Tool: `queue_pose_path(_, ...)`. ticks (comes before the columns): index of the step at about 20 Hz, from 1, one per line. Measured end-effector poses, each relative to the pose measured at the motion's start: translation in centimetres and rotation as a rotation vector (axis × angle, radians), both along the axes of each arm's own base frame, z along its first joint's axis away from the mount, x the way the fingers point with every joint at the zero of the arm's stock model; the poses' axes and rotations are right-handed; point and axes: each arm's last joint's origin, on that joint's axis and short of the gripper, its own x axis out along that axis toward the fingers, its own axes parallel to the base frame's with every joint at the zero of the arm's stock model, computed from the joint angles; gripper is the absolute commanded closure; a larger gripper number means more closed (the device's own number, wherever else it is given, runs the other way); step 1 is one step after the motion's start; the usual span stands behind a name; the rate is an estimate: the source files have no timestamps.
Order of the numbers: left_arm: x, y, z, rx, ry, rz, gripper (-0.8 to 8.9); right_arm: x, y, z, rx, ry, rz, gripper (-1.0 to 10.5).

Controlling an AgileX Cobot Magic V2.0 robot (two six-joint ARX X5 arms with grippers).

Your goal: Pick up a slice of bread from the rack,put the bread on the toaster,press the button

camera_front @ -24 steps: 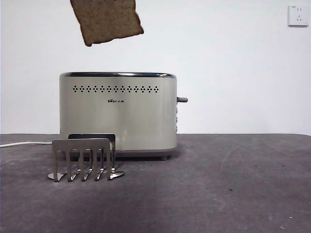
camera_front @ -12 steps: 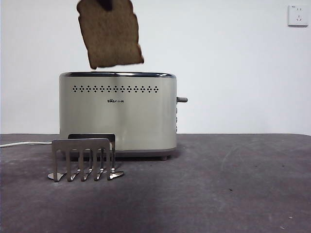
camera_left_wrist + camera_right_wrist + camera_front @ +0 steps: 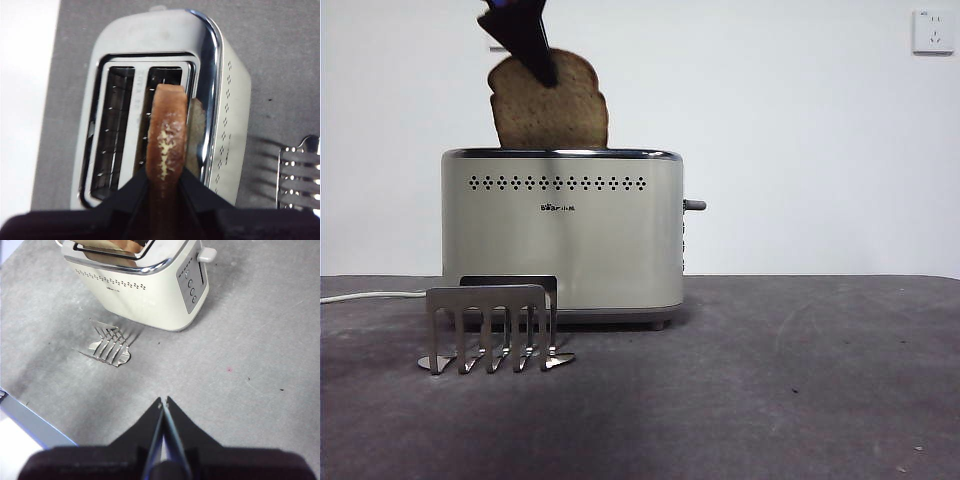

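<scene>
The slice of bread [image 3: 550,105] stands upright with its lower edge in a slot of the cream toaster [image 3: 563,235], its domed top still above the chrome rim. My left gripper [image 3: 535,55] comes down from above and is shut on the slice's top. In the left wrist view the jaws clamp the crust [image 3: 167,140] over the slot nearer the vent holes of the toaster [image 3: 150,40]. The grey rack [image 3: 492,325] stands empty in front of the toaster's left part. My right gripper [image 3: 163,402] is shut and empty, high above the table, away from the toaster [image 3: 145,282].
The toaster's lever [image 3: 695,205] sticks out on its right side, with round buttons [image 3: 191,290] on that end panel. A white cable [image 3: 370,296] runs off left. A wall socket [image 3: 931,30] is at top right.
The slice has come down and turned upright, from tilted above the toaster to partly inside the slot. The left gripper has come into the front view with it.
</scene>
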Motion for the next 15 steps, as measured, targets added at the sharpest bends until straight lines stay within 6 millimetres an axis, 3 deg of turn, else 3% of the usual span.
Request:
queue_pose_path(4,0.7,-0.1,-0.2,-0.026,-0.018,-0.006,7.92,0.2,0.0,-0.1,-0.001,0.007,0.001,9.6)
queue_pose_path(7,1.5,-0.4,-0.4,-0.063,-0.031,-0.004,5.06,0.7,0.1,-0.3,-0.003,0.024,0.0,9.6)
queue_pose_path(8,1.8,-0.6,-0.5,-0.079,-0.043,-0.003,4.65,0.8,0.1,-0.4,-0.003,0.028,0.001,9.6)
queue_pose_path(15,2.8,-0.9,-1.0,-0.133,-0.051,0.056,4.63,2.0,0.2,-0.9,-0.009,0.044,0.006,9.6)
